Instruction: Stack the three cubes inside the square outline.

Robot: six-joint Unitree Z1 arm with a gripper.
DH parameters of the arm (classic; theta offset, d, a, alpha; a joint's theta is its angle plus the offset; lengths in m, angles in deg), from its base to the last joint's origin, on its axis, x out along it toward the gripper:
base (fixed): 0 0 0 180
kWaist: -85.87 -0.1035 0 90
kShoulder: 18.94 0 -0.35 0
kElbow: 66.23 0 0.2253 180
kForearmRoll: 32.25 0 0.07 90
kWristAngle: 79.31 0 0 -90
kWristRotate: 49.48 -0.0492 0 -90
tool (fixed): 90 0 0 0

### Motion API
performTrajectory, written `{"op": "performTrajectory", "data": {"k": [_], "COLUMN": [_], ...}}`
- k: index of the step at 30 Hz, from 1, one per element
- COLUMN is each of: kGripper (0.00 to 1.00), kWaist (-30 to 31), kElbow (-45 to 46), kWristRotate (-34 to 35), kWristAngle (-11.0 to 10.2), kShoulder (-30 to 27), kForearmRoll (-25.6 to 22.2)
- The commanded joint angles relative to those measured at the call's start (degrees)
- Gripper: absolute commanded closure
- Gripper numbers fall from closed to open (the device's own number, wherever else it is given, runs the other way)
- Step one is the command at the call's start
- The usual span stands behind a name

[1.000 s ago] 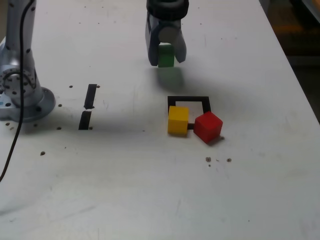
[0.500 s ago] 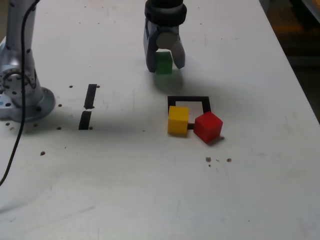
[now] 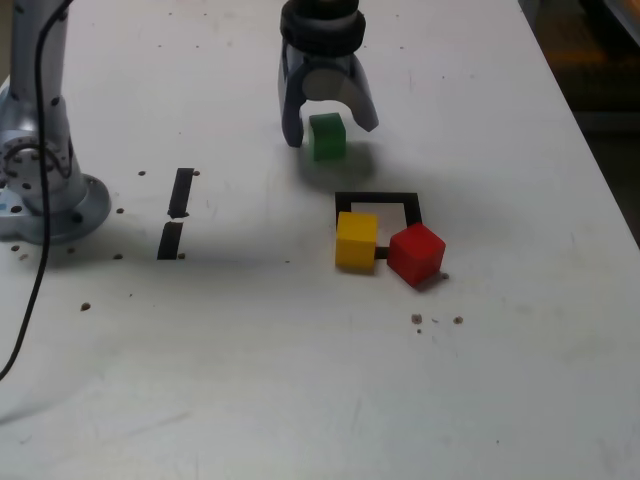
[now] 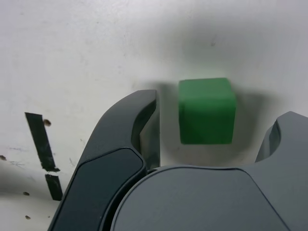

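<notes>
Green cube (image 3: 327, 136) sits on the white table (image 3: 300, 380), between the spread jaws of the claw (image 3: 329, 121). Jaws stand apart with a visible gap on both sides of the cube in the wrist view (image 4: 207, 110), so nothing is gripped; the claw is open around it.

Square outline (image 3: 378, 205) of black tape is a little nearer the camera than the green cube, toward the exterior view's right. Green cube is outside it, close to its far edge but apart.

Yellow cube (image 3: 356, 240) sits on the outline's near-left corner, partly over the tape. Red cube (image 3: 416, 253) is just beside it on the exterior view's right, turned at an angle, at the outline's near-right corner. Whether the two touch, I can't tell.

Two short black tape strips (image 3: 177, 212) lie well off to the exterior view's left, near the arm's base (image 3: 40, 170). Small dark specks (image 3: 436, 320) are scattered on the table near the red cube.
</notes>
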Motion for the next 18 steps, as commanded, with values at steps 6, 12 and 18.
{"op": "performTrajectory", "data": {"k": [6,12,18], "kGripper": [0.17,0.17,0.17], "kWaist": [6.06,9.84,11.14], "kElbow": [-3.8,-4.66,-3.97], "kWristRotate": [3.22,4.97,5.54], "kWristAngle": [-2.75,-3.57,-3.32], "kShoulder": [-3.73,-4.47,-3.6], "kForearmRoll": [-5.27,-6.17,-5.05]}}
